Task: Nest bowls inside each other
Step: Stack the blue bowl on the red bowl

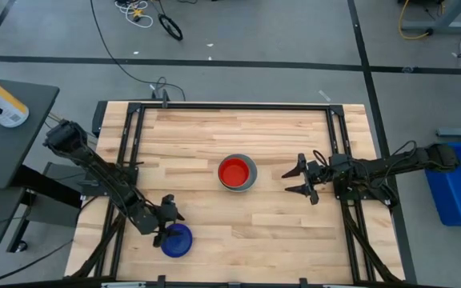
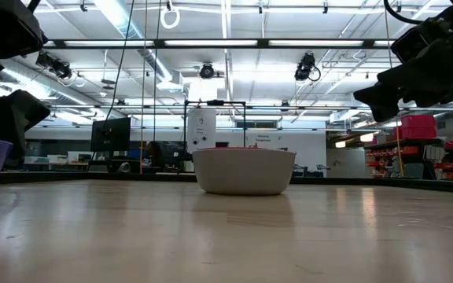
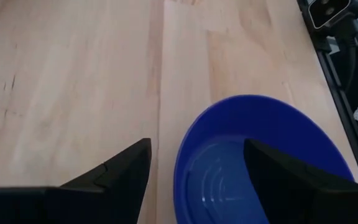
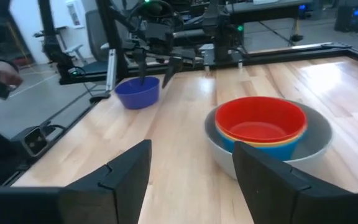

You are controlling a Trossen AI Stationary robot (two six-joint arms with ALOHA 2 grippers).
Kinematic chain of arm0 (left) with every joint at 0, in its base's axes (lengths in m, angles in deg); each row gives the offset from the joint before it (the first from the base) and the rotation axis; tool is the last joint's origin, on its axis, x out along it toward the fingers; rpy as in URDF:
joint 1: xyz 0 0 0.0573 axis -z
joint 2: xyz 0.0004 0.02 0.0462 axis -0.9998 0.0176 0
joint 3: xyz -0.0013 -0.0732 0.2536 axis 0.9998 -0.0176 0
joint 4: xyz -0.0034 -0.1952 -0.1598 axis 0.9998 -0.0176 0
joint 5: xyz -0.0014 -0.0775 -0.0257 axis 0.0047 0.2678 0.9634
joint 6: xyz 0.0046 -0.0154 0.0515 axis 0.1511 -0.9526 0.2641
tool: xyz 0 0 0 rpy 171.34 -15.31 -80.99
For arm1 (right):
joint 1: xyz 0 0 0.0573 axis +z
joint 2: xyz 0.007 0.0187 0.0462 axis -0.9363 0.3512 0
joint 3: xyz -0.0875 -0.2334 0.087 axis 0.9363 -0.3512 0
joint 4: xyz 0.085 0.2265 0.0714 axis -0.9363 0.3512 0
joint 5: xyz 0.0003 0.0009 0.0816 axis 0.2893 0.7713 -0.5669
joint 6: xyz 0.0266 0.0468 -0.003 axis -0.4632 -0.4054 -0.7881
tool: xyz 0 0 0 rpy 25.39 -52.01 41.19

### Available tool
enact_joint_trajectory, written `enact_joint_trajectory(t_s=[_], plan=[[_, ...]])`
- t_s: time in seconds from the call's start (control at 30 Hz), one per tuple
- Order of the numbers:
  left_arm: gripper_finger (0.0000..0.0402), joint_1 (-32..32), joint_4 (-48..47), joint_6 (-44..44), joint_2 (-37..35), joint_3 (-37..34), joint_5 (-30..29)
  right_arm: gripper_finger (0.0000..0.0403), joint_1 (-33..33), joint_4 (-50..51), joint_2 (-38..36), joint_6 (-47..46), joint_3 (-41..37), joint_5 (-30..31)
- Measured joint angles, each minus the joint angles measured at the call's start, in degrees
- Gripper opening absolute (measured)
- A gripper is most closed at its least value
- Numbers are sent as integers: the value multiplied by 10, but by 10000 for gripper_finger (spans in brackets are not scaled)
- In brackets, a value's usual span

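A stack of nested bowls sits near the middle of the wooden bench [image 1: 270, 232]: the grey bowl [image 1: 250, 179] on the outside, then the light blue bowl [image 4: 229, 144], the yellow bowl [image 4: 266, 142] showing as a thin rim, and the red bowl [image 1: 234, 171] on top. Bare wood lies on every side of this stack, with wide open room toward the far edge and both side edges.

The dark blue bowl [image 1: 178, 241] stands alone, well apart from the stack, close to the near edge of the bench on the left arm's side. The left tool [image 1: 164, 224] is right at this bowl. Its fingers [image 3: 114, 177] are spread wide, one outside the rim and the other over the bowl's inside, so the rim runs between them; the fingers do not look pressed against the wall, and the bowl rests on the wood. Little room is left between this bowl and the near edge.

The right tool [image 1: 300, 179] hovers just to the right of the stack, its fingers open wide and empty, pointing at the stack across a short gap of clear wood.

A black metal frame [image 1: 230, 106] runs around the bench along the far edge and both sides, and the arms' bases stand on its side rails. Off the bench, cables [image 1: 138, 11] trail on the grey floor, and a blue bin [image 1: 457, 192] stands beyond the right edge.
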Motion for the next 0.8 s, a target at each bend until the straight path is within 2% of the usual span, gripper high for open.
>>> enact_joint_trajectory(t_s=[0.17, 0.57, 0.8], plan=[[265, 0, 0, -1, 0, 0, -6, 215, 0, 3, 0, -9, 0, -42], [263, 0, 36, -25, 0, -25, -8, 182, 0, 13, 0, -11, 0, -42], [228, 0, 36, -26, 0, -25, -7, 172, 0, 13, 0, -6, 0, -42]])
